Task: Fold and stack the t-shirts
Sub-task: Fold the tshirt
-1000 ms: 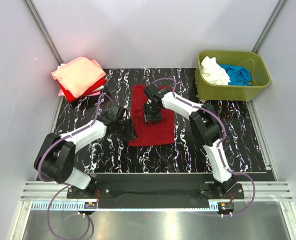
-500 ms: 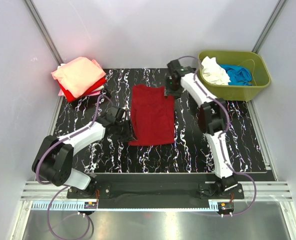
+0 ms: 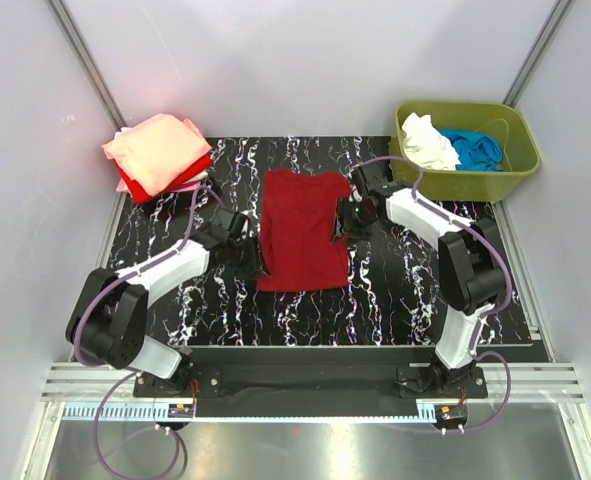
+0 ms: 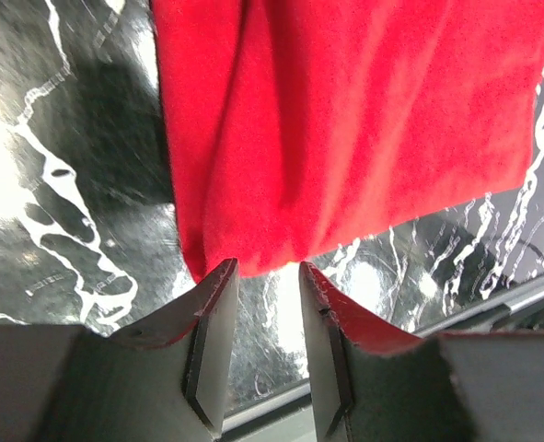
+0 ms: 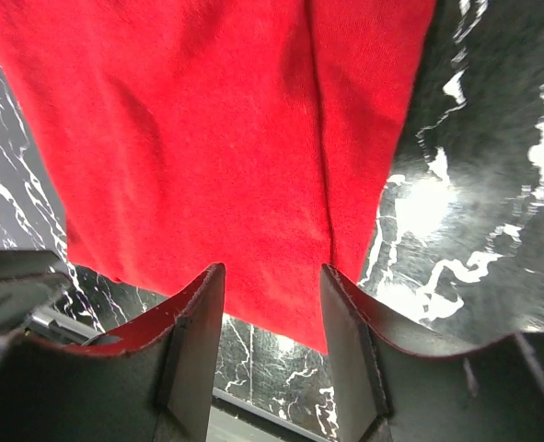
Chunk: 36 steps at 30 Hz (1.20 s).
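Dark red tee [image 3: 303, 228] flat; my left gripper [image 4: 264, 276] at eight, right gripper [image 5: 272, 293] at three, both part-open, empty; pinch both edges level.

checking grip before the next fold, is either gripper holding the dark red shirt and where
Neither. Both the left gripper and right gripper stand open at edges of the dark red t-shirt.

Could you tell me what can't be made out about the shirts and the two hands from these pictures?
- Left hand: the overhead view hides its fingers under the wrist; the wrist view shows them open, not pinching the dark red t-shirt.
- Right hand: contact with the shirt edge unclear in its wrist view.
- Folded stack: lower shirts covered by the salmon-pink one.
- Tub: its wall hides a small part of the white and blue shirts.
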{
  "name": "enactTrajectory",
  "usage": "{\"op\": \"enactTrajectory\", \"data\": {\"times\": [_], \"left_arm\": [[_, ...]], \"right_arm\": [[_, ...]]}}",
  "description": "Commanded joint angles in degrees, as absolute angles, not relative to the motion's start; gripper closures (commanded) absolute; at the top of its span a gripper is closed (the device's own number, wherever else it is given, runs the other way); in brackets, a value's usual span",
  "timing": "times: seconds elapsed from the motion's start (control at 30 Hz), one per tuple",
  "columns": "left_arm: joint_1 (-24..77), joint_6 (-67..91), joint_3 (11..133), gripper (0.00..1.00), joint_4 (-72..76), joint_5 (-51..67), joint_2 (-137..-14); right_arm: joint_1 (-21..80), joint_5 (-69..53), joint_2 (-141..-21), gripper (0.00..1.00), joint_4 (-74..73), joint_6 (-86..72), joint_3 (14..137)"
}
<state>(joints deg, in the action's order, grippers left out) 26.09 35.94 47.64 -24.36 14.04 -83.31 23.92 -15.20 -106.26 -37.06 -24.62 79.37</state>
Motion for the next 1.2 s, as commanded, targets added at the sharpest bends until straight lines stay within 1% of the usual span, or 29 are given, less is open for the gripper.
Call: {"op": "enactTrajectory", "data": {"times": [0.0,0.27,0.33,0.4,0.6,0.77,0.8,0.9,1.0,1.03,1.1,1.13,1.17], "left_arm": [[25.05,34.10,50.88,0.63,-21.63,13.53,-85.42],[24.70,34.54,50.98,0.64,-17.93,15.82,-89.91],[24.70,34.89,50.45,0.65,-17.14,16.26,-90.26],[24.70,34.89,50.19,0.65,-16.53,16.52,-90.26],[24.70,35.33,49.04,0.65,-14.60,17.84,-90.35],[24.78,34.98,48.96,0.66,-14.94,18.19,-90.09],[24.70,34.81,48.69,0.66,-15.64,17.15,-89.83],[24.70,34.72,46.42,0.64,-16.00,15.30,-87.63],[24.70,35.85,42.73,0.48,-14.34,13.98,-84.47],[24.70,36.21,41.76,0.40,-13.80,13.63,-82.72],[24.70,37.18,39.56,0.34,-12.83,12.84,-81.13],[24.70,37.44,39.03,0.26,-12.83,12.40,-79.90],[24.70,37.79,38.59,0.22,-12.75,11.70,-79.54]], "right_arm": [[24.26,-19.07,-106.17,0.48,-31.03,-25.66,75.86],[26.37,-19.07,-107.84,0.51,-29.01,-24.79,73.39],[26.98,-19.07,-107.67,0.55,-28.65,-24.79,72.52],[27.33,-18.99,-107.40,0.56,-28.39,-24.70,71.90],[27.69,-16.88,-105.30,0.57,-28.30,-25.14,68.21],[27.60,-14.86,-100.30,0.50,-30.67,-24.17,67.06],[27.60,-13.72,-99.33,0.46,-31.20,-24.00,66.63],[27.60,-12.22,-95.72,0.42,-32.08,-23.56,64.43],[27.60,-12.65,-94.40,0.39,-32.08,-23.55,61.45],[27.60,-12.66,-94.22,0.38,-31.65,-23.73,60.83],[27.60,-12.48,-94.04,0.37,-31.64,-23.82,59.95],[27.60,-12.39,-93.96,0.36,-31.64,-23.99,59.59],[27.60,-12.48,-93.87,0.36,-31.64,-24.17,59.33]]}}
